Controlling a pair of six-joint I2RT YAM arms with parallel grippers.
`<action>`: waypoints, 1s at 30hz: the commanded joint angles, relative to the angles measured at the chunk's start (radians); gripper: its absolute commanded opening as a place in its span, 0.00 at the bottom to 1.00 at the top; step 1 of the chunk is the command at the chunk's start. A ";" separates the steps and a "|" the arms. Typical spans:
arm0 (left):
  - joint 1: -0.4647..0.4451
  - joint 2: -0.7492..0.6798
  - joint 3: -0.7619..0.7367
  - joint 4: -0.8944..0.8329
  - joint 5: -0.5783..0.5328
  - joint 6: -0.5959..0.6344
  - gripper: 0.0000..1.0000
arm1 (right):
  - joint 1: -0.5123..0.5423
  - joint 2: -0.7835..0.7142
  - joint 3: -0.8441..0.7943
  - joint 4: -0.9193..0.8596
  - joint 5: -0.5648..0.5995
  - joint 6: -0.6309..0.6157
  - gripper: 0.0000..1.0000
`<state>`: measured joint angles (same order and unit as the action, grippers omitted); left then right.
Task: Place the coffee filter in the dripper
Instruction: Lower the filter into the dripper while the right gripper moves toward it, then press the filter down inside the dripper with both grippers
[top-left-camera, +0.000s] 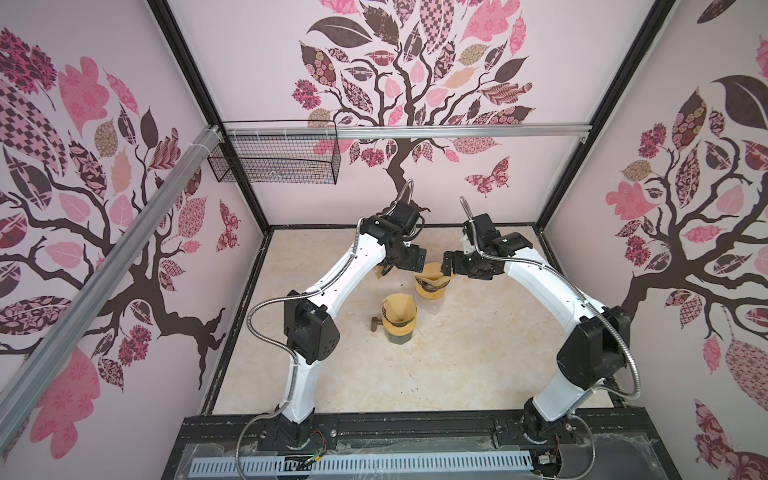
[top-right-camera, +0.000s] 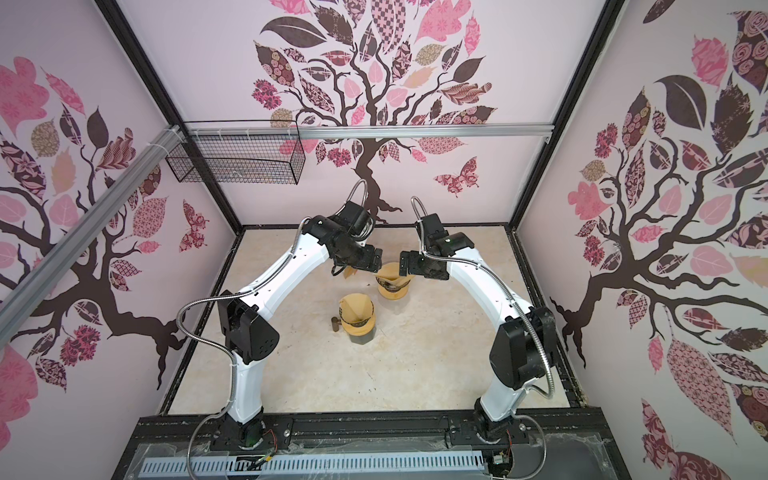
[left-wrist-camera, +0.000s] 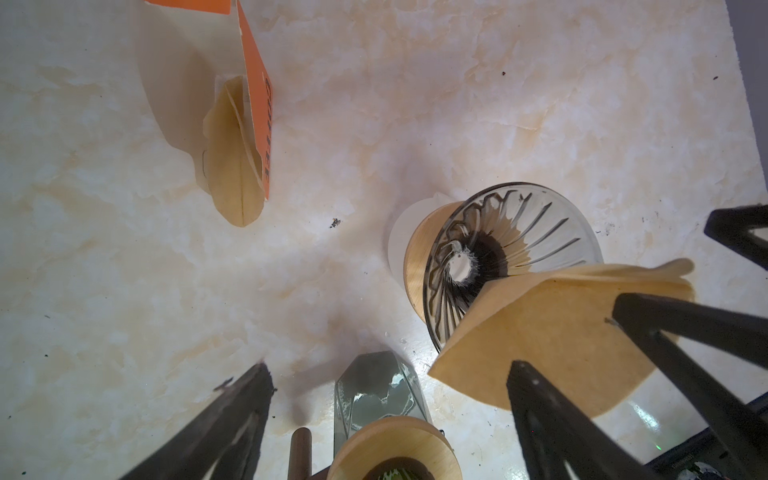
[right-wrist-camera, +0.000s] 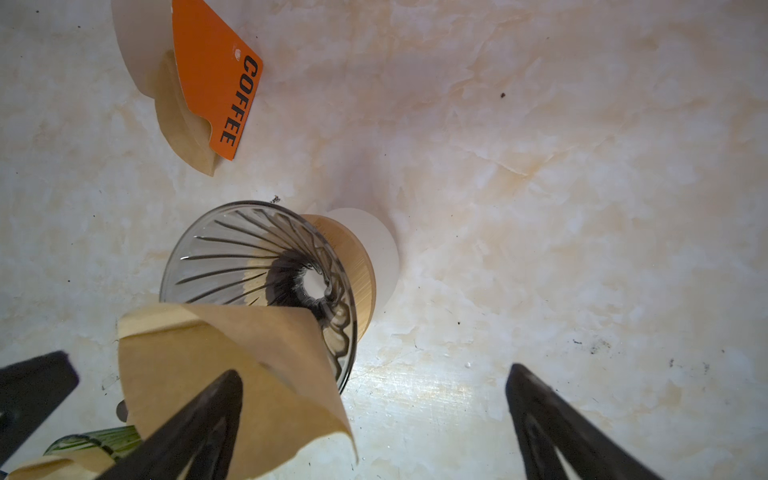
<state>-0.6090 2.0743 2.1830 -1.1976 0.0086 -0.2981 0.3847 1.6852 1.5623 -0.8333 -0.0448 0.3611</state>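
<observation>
Brown paper cone filter (left-wrist-camera: 519, 324) propped on clear ribbed glass dripper (left-wrist-camera: 498, 232)
Left claw (left-wrist-camera: 388, 365) and right claw (right-wrist-camera: 374, 371) are spread wide apart.

Filter (top-left-camera: 432, 272) on rear dripper (top-left-camera: 432, 291); pkt (left-wrist-camera: 253, 104) L.

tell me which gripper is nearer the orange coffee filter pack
Left. The left gripper hangs just beside the filter pack; the right gripper sits across the glass dripper from it.
</observation>
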 joint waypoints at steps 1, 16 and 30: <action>-0.009 0.024 0.047 -0.020 -0.009 0.011 0.91 | -0.001 0.018 0.042 -0.023 0.032 -0.031 1.00; -0.018 0.089 0.055 -0.023 -0.020 0.005 0.90 | 0.001 0.040 -0.024 0.006 -0.006 -0.031 1.00; -0.021 0.123 0.058 -0.026 -0.024 0.005 0.89 | 0.002 0.080 -0.046 0.026 -0.010 -0.031 1.00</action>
<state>-0.6273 2.1773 2.1899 -1.2140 0.0006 -0.2913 0.3847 1.7359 1.5192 -0.8127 -0.0559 0.3393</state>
